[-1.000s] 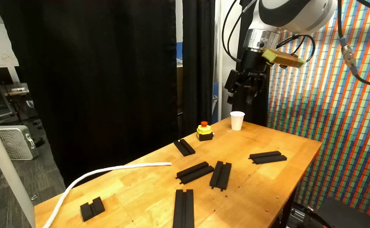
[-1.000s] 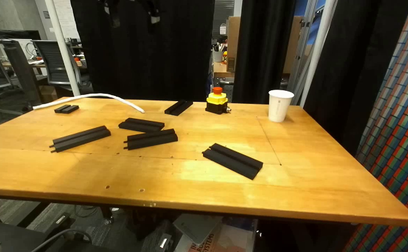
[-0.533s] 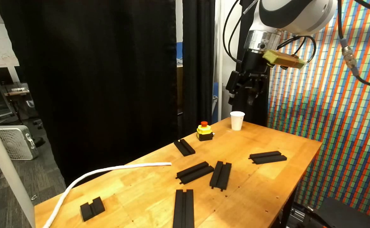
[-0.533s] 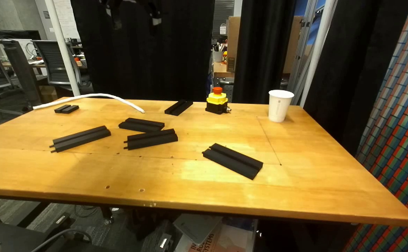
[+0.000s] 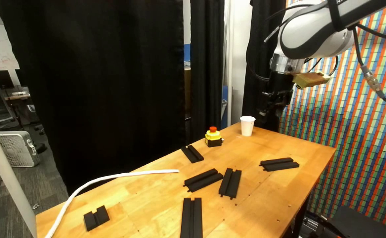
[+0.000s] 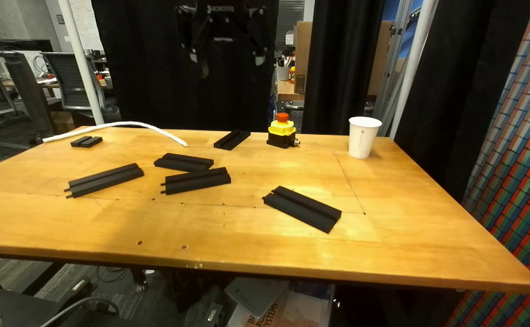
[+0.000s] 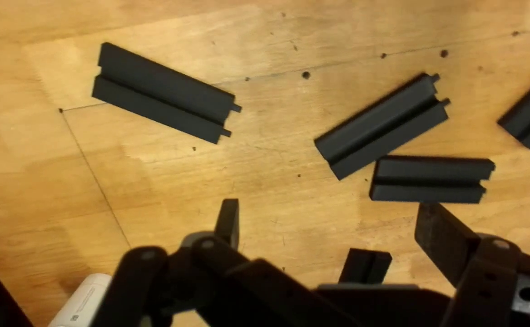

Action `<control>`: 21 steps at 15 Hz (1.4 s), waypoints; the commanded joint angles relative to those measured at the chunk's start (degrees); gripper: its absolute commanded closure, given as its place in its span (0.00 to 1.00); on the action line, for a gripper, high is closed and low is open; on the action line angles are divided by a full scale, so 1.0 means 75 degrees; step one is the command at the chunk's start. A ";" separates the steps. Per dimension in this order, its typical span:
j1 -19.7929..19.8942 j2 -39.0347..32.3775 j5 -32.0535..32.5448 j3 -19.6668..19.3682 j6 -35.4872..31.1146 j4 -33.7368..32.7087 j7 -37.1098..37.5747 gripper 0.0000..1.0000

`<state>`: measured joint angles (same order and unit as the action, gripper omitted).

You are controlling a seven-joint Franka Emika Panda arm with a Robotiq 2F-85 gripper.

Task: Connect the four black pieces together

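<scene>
My claw hangs above the grainy wooden worktop, jaws wide apart. Below I have four separate matte-black bars, each flat, grooved lengthwise and pegged at one end; the middle two touch or nearly do, I can't tell which, and the outer two lie clear. Around them: a stubby grooved slab, a chunky block, a curved white cord, a tapered cup.

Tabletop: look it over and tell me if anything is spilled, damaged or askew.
Nothing stands out: no spill or damage shows. The white cup stands upright, and the four long black bars lie flat. They point in different directions, but that fits pieces not yet connected.
</scene>
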<state>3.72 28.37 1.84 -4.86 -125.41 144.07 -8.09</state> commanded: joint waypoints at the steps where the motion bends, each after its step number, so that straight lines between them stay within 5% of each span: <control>1: -0.0008 0.0078 0.0662 -0.0423 -0.0482 0.0612 -0.1474 0.00; 11: -0.0278 -0.1071 0.1439 -0.1051 -0.2253 0.1757 -0.5158 0.00; 21: 0.0133 -0.3254 0.2019 -0.1140 -0.4987 0.1449 -0.8823 0.00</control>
<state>3.54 7.92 15.59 -12.90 -157.57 156.85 -66.42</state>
